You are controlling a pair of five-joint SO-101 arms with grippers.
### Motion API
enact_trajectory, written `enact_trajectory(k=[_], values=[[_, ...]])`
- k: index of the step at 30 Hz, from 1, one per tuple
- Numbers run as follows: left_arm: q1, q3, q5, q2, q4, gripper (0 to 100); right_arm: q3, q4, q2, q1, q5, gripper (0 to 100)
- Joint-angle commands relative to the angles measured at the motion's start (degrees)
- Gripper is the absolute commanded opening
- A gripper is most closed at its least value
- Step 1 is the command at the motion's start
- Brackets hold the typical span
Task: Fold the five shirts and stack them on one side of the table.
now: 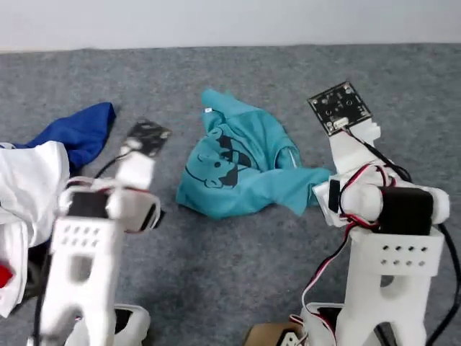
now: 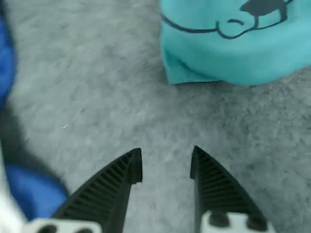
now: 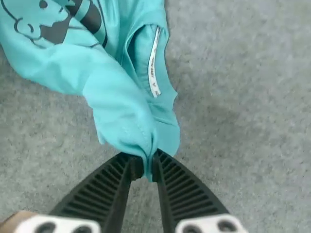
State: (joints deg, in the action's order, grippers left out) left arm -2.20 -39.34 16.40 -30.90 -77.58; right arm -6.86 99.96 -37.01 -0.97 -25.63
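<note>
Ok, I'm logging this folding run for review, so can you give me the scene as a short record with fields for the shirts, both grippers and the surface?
teal shirt: crumpled and unfolded, mid-table, print facing up
right gripper: shut on a bunched edge of the teal shirt
left gripper: open, holding nothing, over bare table next to the teal shirt
blue shirt: crumpled, at the left of the high view
white shirt: heaped and unfolded, right by the blue shirt
table: grey, carpet-like surface

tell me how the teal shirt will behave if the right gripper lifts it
Probably floppy: the teal shirt lies crumpled and bunches where the right gripper pinches it. Likely light, draping when lifted. It may drag on the grey mat.
</note>
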Motion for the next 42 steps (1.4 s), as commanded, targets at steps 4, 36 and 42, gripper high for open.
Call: enact_trajectory(k=[4, 36, 42], values=[[-1.49, 9.45, 5.98, 23.91, 8.26, 18, -2.81, -2.95, -1.1, 0.92, -0.35, 0.9], [-5.54, 45.76, 7.03, 63.12, -3.96, 1, -4.48, -6.9, -1.1, 6.73, 0.97, 0.9], [-5.8, 56.22, 6.15, 62.42, -15.3, 0, -2.9, -6.81, -1.71, 9.98, 1.05, 0.9]])
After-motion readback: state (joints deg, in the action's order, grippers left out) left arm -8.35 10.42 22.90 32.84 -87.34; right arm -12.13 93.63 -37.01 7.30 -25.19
